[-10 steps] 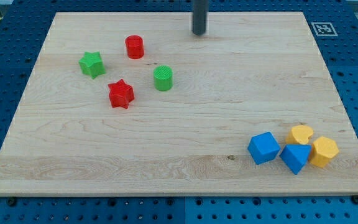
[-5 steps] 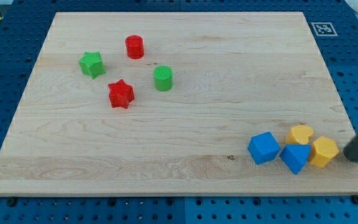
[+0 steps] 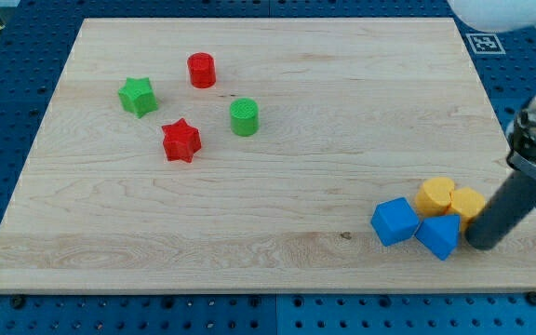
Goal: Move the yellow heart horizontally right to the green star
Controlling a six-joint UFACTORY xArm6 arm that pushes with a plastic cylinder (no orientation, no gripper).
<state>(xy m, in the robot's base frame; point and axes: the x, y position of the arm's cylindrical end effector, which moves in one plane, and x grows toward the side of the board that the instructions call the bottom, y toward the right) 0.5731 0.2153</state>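
The yellow heart (image 3: 435,196) lies at the lower right of the wooden board (image 3: 277,112). A second yellow block (image 3: 466,202) touches its right side. Two blue blocks sit beside them: a blue cube (image 3: 395,221) to the left and a blue block (image 3: 438,235) below the heart. The green star (image 3: 138,96) lies far off at the upper left. My tip (image 3: 481,244) rests at the lower right, against the second yellow block and just right of the lower blue block.
A red cylinder (image 3: 201,70), a green cylinder (image 3: 244,117) and a red star (image 3: 181,140) lie near the green star. The board's right edge (image 3: 519,200) and bottom edge are close to my tip. A marker tag (image 3: 484,43) sits beyond the top right corner.
My rod went from the board's top centre to the lower right, then pushed left. The two yellow blocks shifted left and slightly up; the lower blue block nudged left.
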